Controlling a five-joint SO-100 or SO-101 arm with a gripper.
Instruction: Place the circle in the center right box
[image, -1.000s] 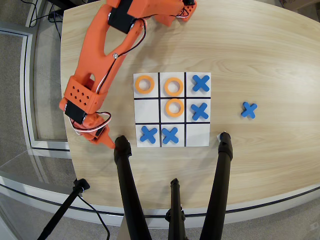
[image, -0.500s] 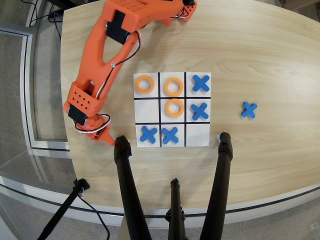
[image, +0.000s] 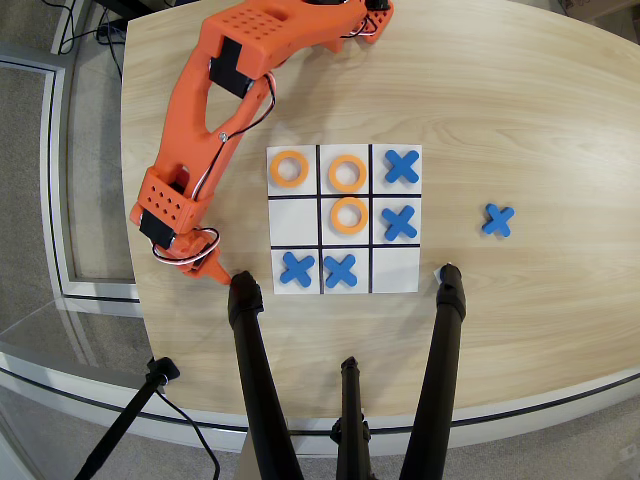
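Table (image: 520, 120): I see a pale wood top carrying everything; three dark tripod legs cross its near edge in the overhead view.

Arm (image: 205, 110): my orange arm stretches from the top of the view down the image-left side. Over the last second its upper links have swung slightly, and the wrist has edged a touch away from the table's image-left margin.

Board (image: 395, 280): white 3x3 grid, unchanged. Three orange rings and four blue X pieces sit in its cells, none of them shifted.

Center right box (image: 293, 221): the middle cell of the image-left column is bare.

Gripper (image: 212, 270): it sits low beside the board's lower image-left corner, near one tripod leg. Its fingers are partly apart, but I cannot tell whether they are clamped on anything; the wrist body covers them from above.

Circle: I cannot spot a fourth ring anywhere on the table. My guess is that it lies under the gripper or in it, but nothing shows that.

Spare X (image: 497, 219): one blue piece rests alone, well apart from the board on the image-right.

Meaning for the task: the small drift reads to me as settling over a pickup spot; placement is not yet done.
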